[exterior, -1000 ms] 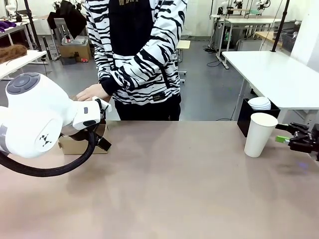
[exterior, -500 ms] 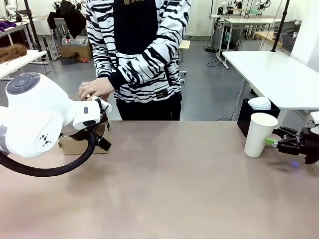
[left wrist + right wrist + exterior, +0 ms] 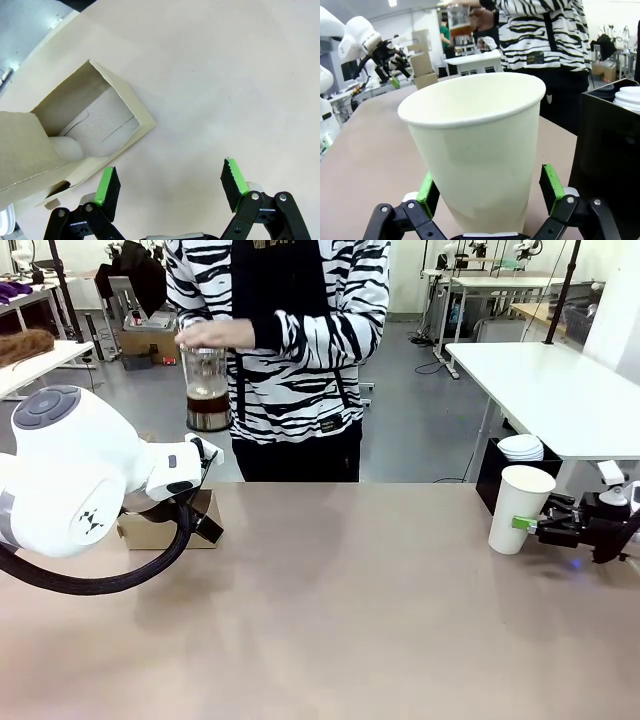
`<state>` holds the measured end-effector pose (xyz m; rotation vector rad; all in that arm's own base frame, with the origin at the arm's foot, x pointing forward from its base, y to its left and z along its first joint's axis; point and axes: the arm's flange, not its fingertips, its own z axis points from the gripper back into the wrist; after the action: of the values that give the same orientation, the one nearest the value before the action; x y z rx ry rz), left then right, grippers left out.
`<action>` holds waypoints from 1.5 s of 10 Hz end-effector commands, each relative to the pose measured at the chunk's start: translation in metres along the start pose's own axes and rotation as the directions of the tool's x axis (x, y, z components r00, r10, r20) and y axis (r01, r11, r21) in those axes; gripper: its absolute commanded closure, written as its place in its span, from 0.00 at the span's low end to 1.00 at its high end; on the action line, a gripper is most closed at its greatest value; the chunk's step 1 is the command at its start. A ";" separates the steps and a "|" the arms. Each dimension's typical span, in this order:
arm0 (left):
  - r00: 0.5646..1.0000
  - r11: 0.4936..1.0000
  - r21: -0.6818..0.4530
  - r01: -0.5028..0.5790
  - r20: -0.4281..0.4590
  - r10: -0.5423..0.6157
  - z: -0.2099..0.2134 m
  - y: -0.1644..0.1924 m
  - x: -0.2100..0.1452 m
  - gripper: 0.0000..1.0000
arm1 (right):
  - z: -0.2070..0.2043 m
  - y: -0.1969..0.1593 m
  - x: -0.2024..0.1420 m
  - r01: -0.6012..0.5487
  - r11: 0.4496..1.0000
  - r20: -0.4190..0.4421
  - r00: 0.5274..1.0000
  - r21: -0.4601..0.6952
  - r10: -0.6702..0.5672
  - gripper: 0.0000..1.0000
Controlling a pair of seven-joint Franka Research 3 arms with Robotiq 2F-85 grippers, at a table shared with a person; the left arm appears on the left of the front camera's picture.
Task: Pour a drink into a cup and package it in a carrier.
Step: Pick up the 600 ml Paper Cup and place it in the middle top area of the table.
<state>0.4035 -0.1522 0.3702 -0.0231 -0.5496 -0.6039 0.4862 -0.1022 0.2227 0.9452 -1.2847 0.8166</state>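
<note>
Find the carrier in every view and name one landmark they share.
Front: carrier at far left, partly hidden behind the left arm.
Left wrist: carrier at left, just beyond the open left pincer.
Right wrist: what looks like the carrier, small and far off, upper left.
Shared landmark: the table it stands on.

The cup point(image 3: 520, 510) is set on the bench point(image 3: 350, 620) at its right end, between the fingers of the right gripper point(image 3: 487, 180). The carrier point(image 3: 150, 533) is placed at the far left, and the jug point(image 3: 207, 390) is held up behind the bench's left part.
</note>
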 end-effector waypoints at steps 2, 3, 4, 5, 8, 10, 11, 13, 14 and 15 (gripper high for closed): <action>1.000 1.000 -0.002 0.000 0.001 0.000 0.000 0.000 0.000 0.00 | -0.019 -0.014 0.002 0.032 0.999 0.002 0.999 -0.006 -0.032 0.00; 1.000 1.000 -0.002 0.000 0.001 0.000 0.000 0.000 0.000 0.00 | -0.021 -0.015 0.003 0.052 0.999 0.004 0.999 0.005 -0.052 0.00; 1.000 1.000 -0.002 0.000 0.001 0.000 0.000 0.000 0.000 0.00 | -0.022 -0.015 0.003 0.066 0.997 0.019 0.998 0.026 -0.067 0.09; 1.000 1.000 -0.002 0.000 0.001 0.000 0.000 0.000 0.000 0.00 | -0.021 -0.016 0.002 0.072 0.996 0.019 0.997 0.056 -0.073 0.20; 1.000 1.000 -0.002 0.000 0.001 0.000 0.000 0.000 0.000 0.00 | -0.019 -0.010 -0.001 0.038 0.999 0.003 0.999 0.038 -0.039 0.24; 1.000 1.000 -0.002 0.000 0.001 0.000 0.000 0.000 0.000 0.00 | -0.019 -0.010 -0.002 0.058 0.997 0.006 0.998 0.058 -0.058 0.24; 1.000 1.000 -0.002 0.000 0.001 0.000 0.000 0.000 0.000 0.00 | -0.022 0.016 0.021 0.024 0.999 0.013 1.000 0.029 -0.024 0.24; 1.000 1.000 -0.002 0.000 0.001 0.000 0.000 0.000 0.000 0.00 | -0.061 0.036 0.060 0.002 1.000 -0.050 0.999 0.014 -0.001 0.24; 1.000 1.000 -0.002 0.000 0.001 0.000 0.000 0.000 0.000 0.00 | -0.090 0.034 0.074 0.008 1.000 -0.062 0.998 0.017 -0.007 0.24; 1.000 1.000 -0.002 0.000 0.001 0.000 0.000 0.000 0.000 0.00 | -0.120 0.029 0.081 0.028 0.999 -0.070 0.997 0.020 -0.027 0.24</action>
<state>0.4035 -0.1524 0.3703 -0.0231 -0.5498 -0.6044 0.4992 -0.0092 0.2969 0.9596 -1.2333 0.8728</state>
